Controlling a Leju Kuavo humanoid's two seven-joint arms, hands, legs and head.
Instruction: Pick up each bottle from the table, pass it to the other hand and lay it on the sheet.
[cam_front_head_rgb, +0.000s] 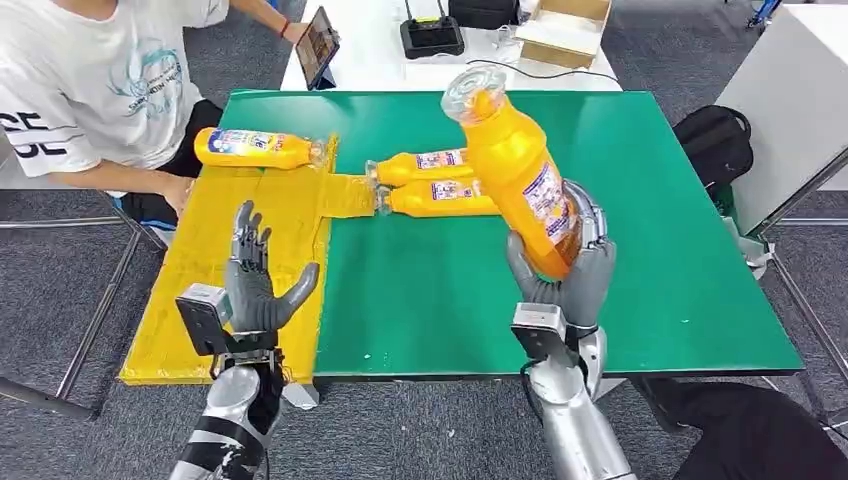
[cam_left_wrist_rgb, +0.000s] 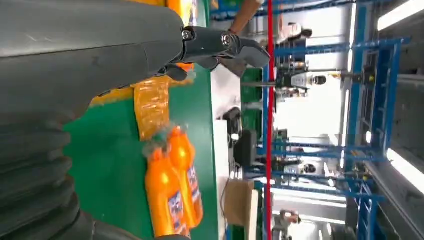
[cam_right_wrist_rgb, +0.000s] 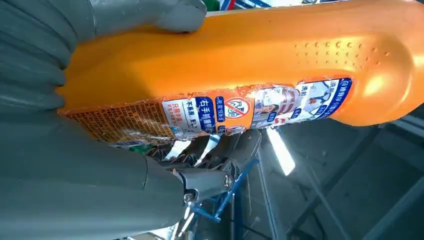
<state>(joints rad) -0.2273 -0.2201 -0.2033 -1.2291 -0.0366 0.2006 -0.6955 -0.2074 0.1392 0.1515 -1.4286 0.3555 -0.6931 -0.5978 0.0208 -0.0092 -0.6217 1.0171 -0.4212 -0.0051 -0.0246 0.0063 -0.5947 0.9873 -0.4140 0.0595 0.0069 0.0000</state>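
The big orange plastic bottle with a clear cap and a blue, white and red paper label was up in the air at the middle right of the head view. It leaned to the left, cap end up. The right hand held it around its bottom end, with grey fingers and a thick thumb wrapped around it. In the right wrist view the bottle looked smooth and shiny, with small bumps near its shoulder, and its label was a bit crinkled. The right hand there was grey and ribbed.

The left hand was at the lower left of the head view, over the edge of the yellow crinkly plastic sheet. Its fingers were spread apart and it held nothing.

One orange bottle on the sheet lay on its side at the upper left. Two more orange bottles lay side by side and touching on the flat green table, just left of the raised bottle, with their caps on a strip of the sheet.

A person in a white shirt sat at the upper left. A brown cardboard box sat on a white table at the top.
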